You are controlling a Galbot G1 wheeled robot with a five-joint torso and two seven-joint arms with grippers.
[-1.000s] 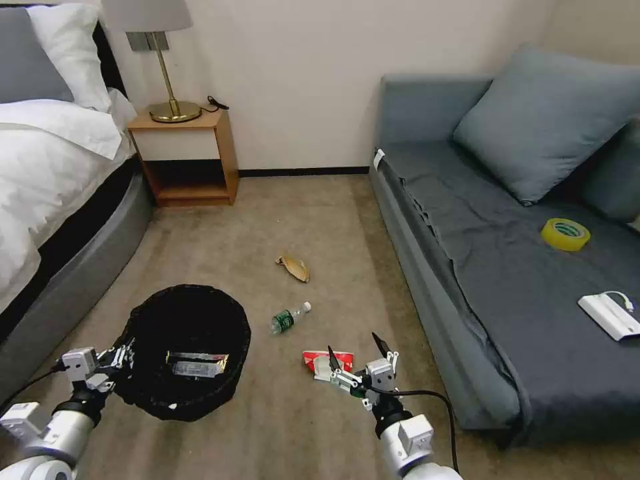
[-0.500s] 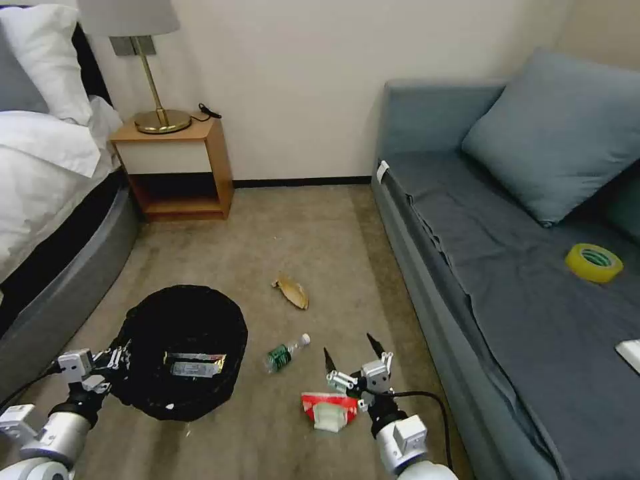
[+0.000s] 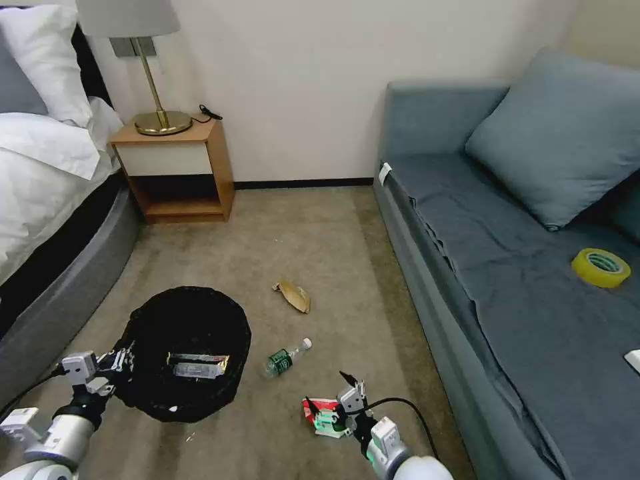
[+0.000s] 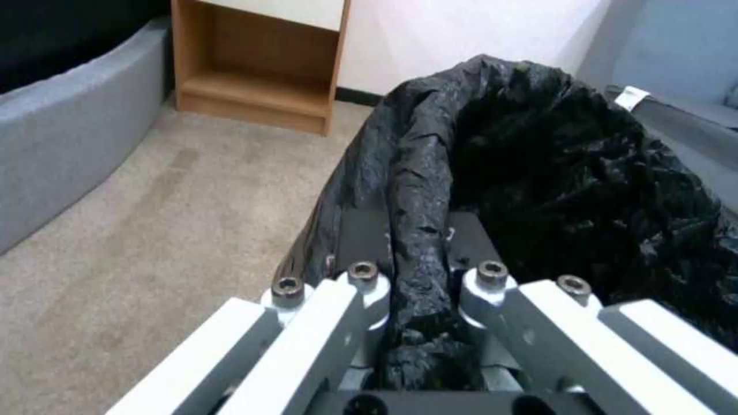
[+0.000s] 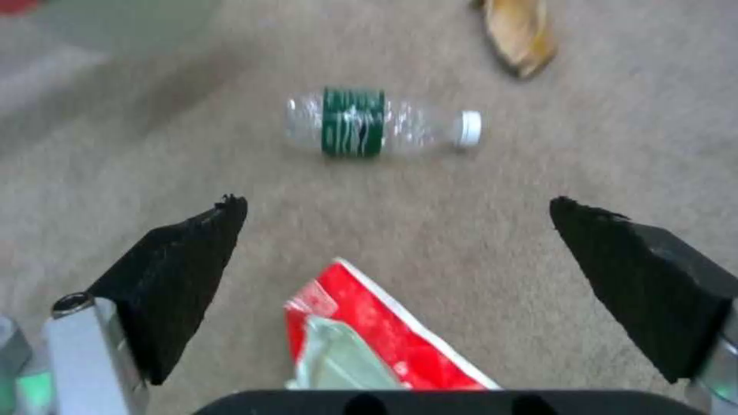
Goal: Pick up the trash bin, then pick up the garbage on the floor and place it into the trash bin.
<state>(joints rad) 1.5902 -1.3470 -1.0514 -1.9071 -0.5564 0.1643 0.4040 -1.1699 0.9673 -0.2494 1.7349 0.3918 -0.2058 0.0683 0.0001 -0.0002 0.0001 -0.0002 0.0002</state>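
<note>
Garbage is the matter in hand: the crushed red-and-white carton [image 5: 377, 340] lies on the carpet directly under the right end effector [image 3: 331, 394], whose two dark pads [image 5: 181, 276] stand wide apart, one either side of it and clear of it. From the head view that end effector hangs low over the carton [image 3: 320, 413], close to the sofa's front edge [image 3: 427, 313].

Out past the carton lies the small clear bottle with a green label [image 3: 285, 358], on its side, and beyond it the tan curled scrap [image 3: 294, 295]; both sit apart from each other on open floor.

On the other side, the left end effector [image 3: 119, 365] is clamped on the rim of the trash bin [image 3: 183, 350], the black liner [image 4: 419, 230] pinched between its closed fingers. A gold-yellow wrapper [image 3: 199, 365] already lies inside the bin.

By my judgement the bin step is done and the carton pick is beginning. The next move calls for a short descent until the pads straddle the flattened carton, then a close. The carton lies low on the pile, so the pads must reach nearly to the carpet to catch an edge.
</note>
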